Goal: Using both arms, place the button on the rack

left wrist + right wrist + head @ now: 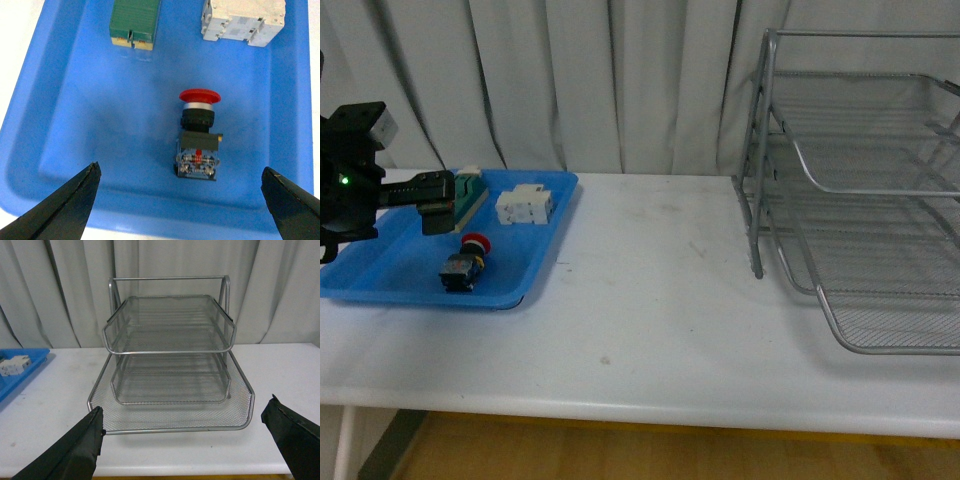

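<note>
The button (465, 265) lies on its side in the flat blue tray (380, 285) at the back left, red cap pointing to the back. My left gripper (438, 203) hovers over the tray, open and empty. In the left wrist view the button (198, 135) lies between and just beyond the wide-open gripper (180, 168), apart from both fingers. The silver two-tier rack (860, 190) stands at the right of the white table. In the right wrist view my right gripper (186, 407) is open and empty, facing the rack (170, 340) from its front. The right arm is out of the front view.
A green-and-beige block (470, 190) and a white block (525, 205) lie at the back of the blue tray, beyond the button; both show in the left wrist view (134, 22) (243, 20). The white table (660, 300) stretches between tray and rack. Grey curtains hang behind.
</note>
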Robot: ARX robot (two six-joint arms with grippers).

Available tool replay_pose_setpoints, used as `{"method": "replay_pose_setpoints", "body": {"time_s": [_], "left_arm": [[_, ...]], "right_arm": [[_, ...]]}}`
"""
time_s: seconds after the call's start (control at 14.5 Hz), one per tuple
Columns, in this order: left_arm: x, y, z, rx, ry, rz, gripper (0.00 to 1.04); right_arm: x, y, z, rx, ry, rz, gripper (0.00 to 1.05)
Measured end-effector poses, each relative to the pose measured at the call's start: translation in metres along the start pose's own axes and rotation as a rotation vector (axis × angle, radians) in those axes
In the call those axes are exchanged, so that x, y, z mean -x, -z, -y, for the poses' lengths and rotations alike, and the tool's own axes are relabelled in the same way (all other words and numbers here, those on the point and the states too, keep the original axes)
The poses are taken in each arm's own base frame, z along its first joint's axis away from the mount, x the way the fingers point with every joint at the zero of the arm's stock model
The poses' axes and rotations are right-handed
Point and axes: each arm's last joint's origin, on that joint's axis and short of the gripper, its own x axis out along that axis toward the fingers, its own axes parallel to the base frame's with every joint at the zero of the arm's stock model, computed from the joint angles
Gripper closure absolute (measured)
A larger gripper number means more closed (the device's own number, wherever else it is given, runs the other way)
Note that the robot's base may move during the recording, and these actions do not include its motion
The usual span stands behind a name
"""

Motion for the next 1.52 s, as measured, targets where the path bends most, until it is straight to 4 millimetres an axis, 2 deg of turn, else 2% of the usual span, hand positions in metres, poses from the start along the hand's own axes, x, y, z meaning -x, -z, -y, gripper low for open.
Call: {"method": "replay_pose_setpoints", "body": {"time_s": [0.35,1.31,1.38,1.52], "left_arm": [[-0.030,0.000,0.004,-0.115,-0.017,-0.042,0.07],[-0.073,0.012,0.015,-0.221,-0.003,-0.139,0.07],[-0.075,0.014,0.016,-0.226,-0.005,-0.148,0.09],[-0.077,0.016,0.017,-0.230,-0.001,-0.161,0.29]], "right_arm": [[0.000,0.000,0.000,0.000,0.000,0.000,0.06],[0.000,0.000,0.000,0.000,0.000,0.000,0.06],[0.000,0.000,0.000,0.000,0.000,0.000,0.06],[0.000,0.000,0.000,0.000,0.000,0.000,0.06]]}}
